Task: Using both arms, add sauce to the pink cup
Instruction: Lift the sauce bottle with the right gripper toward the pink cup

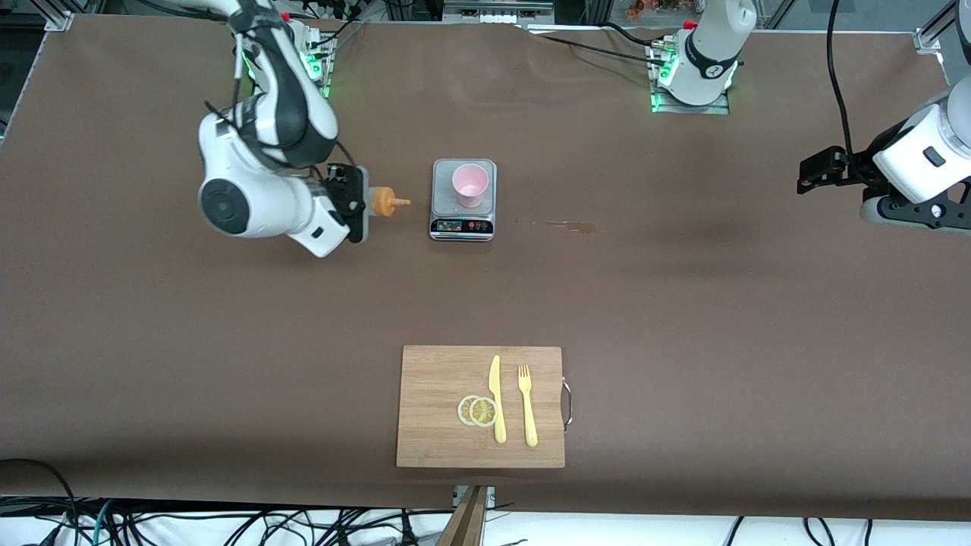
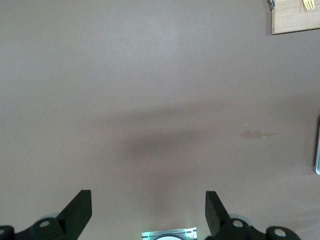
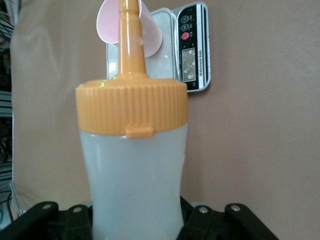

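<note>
The sauce bottle [image 1: 383, 202], whitish with an orange nozzle cap [image 3: 132, 107], lies sideways in the air in my right gripper [image 1: 356, 203], which is shut on its body [image 3: 132, 170]. Its nozzle points at the pink cup [image 1: 470, 184], which stands upright on a small silver scale [image 1: 463, 224]. The nozzle tip stops short of the scale's edge. In the right wrist view the cup [image 3: 152, 32] shows just past the nozzle. My left gripper [image 1: 812, 173] waits open over the table at the left arm's end, with nothing between its fingers [image 2: 80, 207].
A wooden cutting board [image 1: 432, 379] lies near the front edge with two lemon slices [image 1: 478, 410], a yellow knife [image 1: 497, 398] and a yellow fork [image 1: 526, 404]. A small wet stain [image 1: 569, 225] marks the cloth beside the scale, toward the left arm's end.
</note>
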Controlling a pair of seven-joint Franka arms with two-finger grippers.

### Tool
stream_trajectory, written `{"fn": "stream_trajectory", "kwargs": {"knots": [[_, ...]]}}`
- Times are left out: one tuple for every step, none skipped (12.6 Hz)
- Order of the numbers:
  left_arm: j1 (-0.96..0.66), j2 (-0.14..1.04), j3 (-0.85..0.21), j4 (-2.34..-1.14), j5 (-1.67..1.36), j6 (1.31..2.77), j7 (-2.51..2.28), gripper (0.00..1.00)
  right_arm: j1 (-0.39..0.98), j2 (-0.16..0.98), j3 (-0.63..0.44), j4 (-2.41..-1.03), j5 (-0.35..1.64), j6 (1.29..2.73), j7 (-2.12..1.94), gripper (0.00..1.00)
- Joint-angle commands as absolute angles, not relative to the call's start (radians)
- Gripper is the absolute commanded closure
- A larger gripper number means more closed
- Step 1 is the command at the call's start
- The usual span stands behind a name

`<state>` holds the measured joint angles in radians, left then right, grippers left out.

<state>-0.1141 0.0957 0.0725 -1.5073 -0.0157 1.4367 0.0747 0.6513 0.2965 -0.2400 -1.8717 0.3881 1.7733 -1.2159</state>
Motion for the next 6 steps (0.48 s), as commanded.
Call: {"fn": "stream_trajectory", "kwargs": {"knots": [[-0.118, 0.11, 0.069, -1.471, -0.006, 1.413, 0.095, 0.0, 0.713, 0.252, -0.241, -1.919, 0.336, 1.81, -1.114, 1.0], [-0.118, 0.112, 0.071, -1.471, -0.006, 1.413, 0.095, 0.0, 0.741, 0.244, -0.241, -1.945, 0.328, 1.844, -1.083, 1.0], [-0.118, 0.112, 0.071, -1.471, -0.006, 1.413, 0.095, 0.0, 0.77, 0.232, -0.241, -1.971, 0.318, 1.873, -1.031, 1.0], [-0.118, 0.112, 0.071, -1.47, -0.006, 1.413, 0.095, 0.0, 0.79, 0.229, -0.241, -1.979, 0.302, 1.885, -0.99, 1.0], [-0.118, 0.112, 0.071, -1.471, -0.006, 1.413, 0.095, 0.0, 0.808, 0.229, -0.241, -1.982, 0.296, 1.89, -0.961, 1.0], [-0.117, 0.112, 0.071, -1.471, -0.006, 1.413, 0.095, 0.0, 0.827, 0.229, -0.241, -1.988, 0.292, 1.897, -0.928, 1.0]]}}
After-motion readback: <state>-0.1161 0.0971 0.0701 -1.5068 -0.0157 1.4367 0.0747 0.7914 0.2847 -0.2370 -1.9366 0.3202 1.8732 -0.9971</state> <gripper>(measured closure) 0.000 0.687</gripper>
